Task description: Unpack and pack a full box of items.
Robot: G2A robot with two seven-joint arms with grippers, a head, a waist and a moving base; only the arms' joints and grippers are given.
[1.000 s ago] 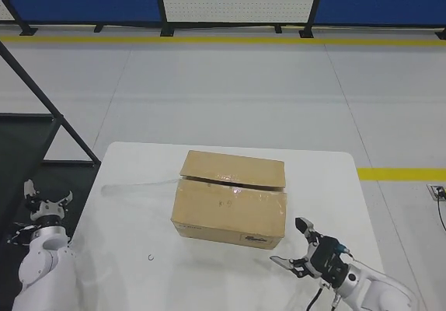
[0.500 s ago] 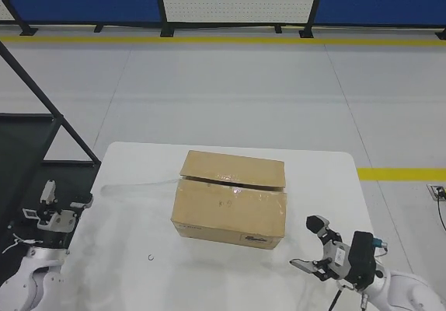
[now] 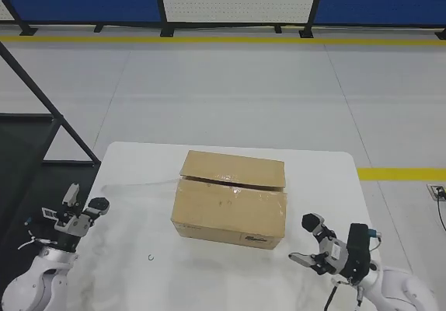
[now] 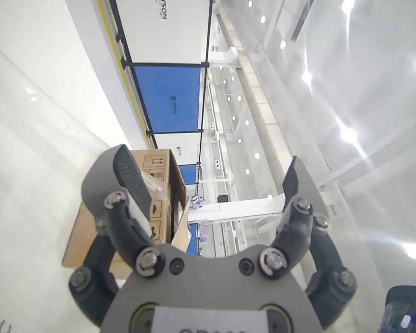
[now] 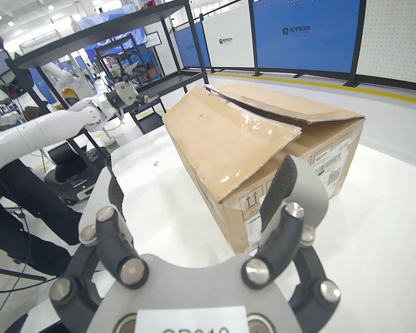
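Nearby, small ring (image 3: 152, 257) on table (image 3: 130, 233), near box (image 3: 231, 210)

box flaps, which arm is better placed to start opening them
Right, likely: the right arm has its open jaws close to the box, facing its near right corner; the left arm sits at the left edge of the table, farther off.

Small ring (image 3: 152, 258) on white table (image 3: 324, 179) w/ black rack (image 3: 13, 148) beside.
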